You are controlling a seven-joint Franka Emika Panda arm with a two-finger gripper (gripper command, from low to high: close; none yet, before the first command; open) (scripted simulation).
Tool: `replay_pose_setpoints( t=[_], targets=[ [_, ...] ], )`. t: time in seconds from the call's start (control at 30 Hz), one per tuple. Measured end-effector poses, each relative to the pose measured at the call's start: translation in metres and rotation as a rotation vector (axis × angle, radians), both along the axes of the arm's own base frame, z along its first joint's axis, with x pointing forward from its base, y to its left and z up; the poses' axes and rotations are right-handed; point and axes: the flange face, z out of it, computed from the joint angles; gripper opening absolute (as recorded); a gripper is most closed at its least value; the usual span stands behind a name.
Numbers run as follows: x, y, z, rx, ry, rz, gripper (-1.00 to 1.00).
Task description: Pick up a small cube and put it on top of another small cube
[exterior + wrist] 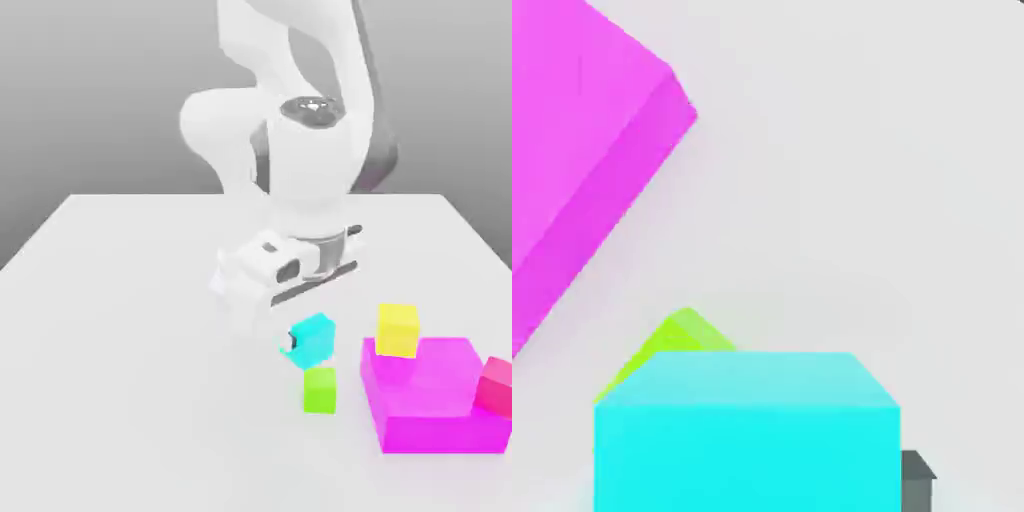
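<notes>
Cyan cube (747, 432) sits clamped in the claw (297, 345), raised just above the green cube (320, 390) for stacking, near the desk's (130, 330) front edge, beside the magenta block (435, 395).

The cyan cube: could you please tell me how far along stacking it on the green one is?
Done: the hand is shut on the cyan cube, apparently lifted off the table. In hand: carrying it just above the lime-green cube. Left: lowering it on top and letting go.
</notes>
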Motion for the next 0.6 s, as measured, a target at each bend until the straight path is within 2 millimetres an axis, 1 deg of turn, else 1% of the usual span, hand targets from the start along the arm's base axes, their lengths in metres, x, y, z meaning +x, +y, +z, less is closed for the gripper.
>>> replay_pose_setpoints(
  t=[0.2,0.23,0.4,0.43,0.5,0.6],
  targets=[
    [-0.004,0.003,-0.048,-0.002,-0.002,0.021,-1.0],
    [-0.004,0.003,-0.054,-0.003,-0.002,0.021,1.0],
    [-0.004,0.001,-0.054,-0.003,-0.002,0.016,1.0],
    [-0.004,0.002,-0.057,-0.002,-0.002,0.017,1.0],
    [-0.004,0.003,-0.048,-0.002,-0.003,0.022,1.0],
    [-0.003,0.004,-0.026,-0.001,-0.003,0.023,1.0]
  ],
)
